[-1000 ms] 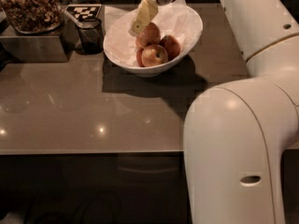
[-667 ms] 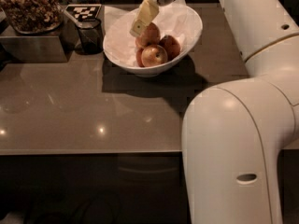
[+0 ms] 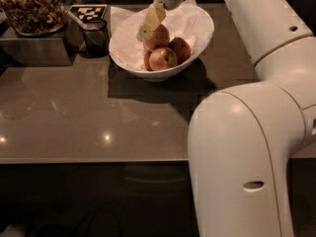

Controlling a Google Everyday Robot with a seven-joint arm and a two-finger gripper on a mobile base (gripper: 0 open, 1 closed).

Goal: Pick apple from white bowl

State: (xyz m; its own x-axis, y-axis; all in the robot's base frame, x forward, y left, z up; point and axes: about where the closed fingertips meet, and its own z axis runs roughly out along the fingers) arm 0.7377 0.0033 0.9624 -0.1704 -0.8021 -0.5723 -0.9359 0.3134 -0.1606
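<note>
The white bowl [image 3: 170, 72] lined with crinkled white paper stands at the back of the dark countertop. It holds several reddish apples. The largest apple [image 3: 159, 36] lies on top of the pile. A yellower apple with a stem dimple [image 3: 164, 58] lies in front of it, and a darker red one [image 3: 180, 48] to the right. My gripper [image 3: 149, 24] reaches down into the bowl from above, its cream tip against the upper left side of the top apple.
A small dark cup [image 3: 95, 36] stands just left of the bowl. Behind it is a checkered marker [image 3: 89, 11]. A tray of brown snacks [image 3: 30, 6] sits on a metal box [image 3: 34, 51] at the far left. My white arm [image 3: 247, 147] fills the right foreground.
The gripper stays in the bowl over the top apple. The near arm segment has shifted slightly left. The apples have not moved.
</note>
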